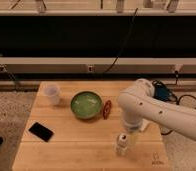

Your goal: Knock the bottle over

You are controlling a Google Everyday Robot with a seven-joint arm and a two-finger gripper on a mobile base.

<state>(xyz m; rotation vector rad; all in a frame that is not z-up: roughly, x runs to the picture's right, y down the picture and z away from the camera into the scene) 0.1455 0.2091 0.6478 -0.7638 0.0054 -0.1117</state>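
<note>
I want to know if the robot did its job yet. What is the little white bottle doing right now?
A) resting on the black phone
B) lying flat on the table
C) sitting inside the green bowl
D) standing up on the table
D: the bottle stands upright on the wooden table, with the arm's gripper still well above the table near it, well away from the green bowl.

White arm bent, hand [132,136] pointing down, mostly hidden.
</note>
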